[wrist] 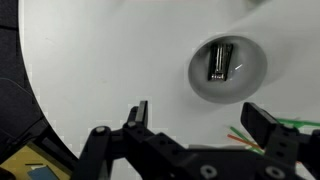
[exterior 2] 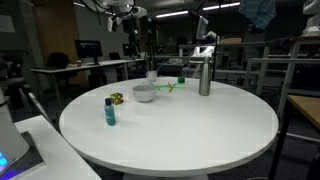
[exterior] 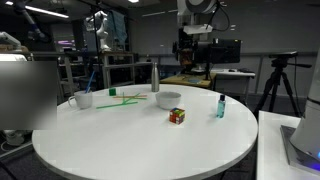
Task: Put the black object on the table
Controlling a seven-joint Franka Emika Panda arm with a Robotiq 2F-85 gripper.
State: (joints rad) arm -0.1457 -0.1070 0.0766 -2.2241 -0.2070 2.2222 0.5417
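Note:
The black object [wrist: 220, 62] lies inside a white bowl [wrist: 228, 68], seen from above in the wrist view. My gripper [wrist: 195, 108] is open and empty, well above the round white table [wrist: 100, 60], with the bowl just beyond its fingertips. The bowl stands on the table in both exterior views [exterior: 168, 99] [exterior 2: 144, 93], where its rim hides the black object. The table top shows wide and white there too [exterior: 140, 145] [exterior 2: 180, 130].
A multicoloured cube [exterior: 177, 116] [exterior 2: 116, 99] and a teal bottle [exterior: 220, 106] [exterior 2: 110, 111] stand near the bowl. A metal flask [exterior: 154, 78] [exterior 2: 204, 75], green sticks [exterior: 122, 97] [wrist: 262, 132] and a white cup [exterior: 85, 99] stand further back.

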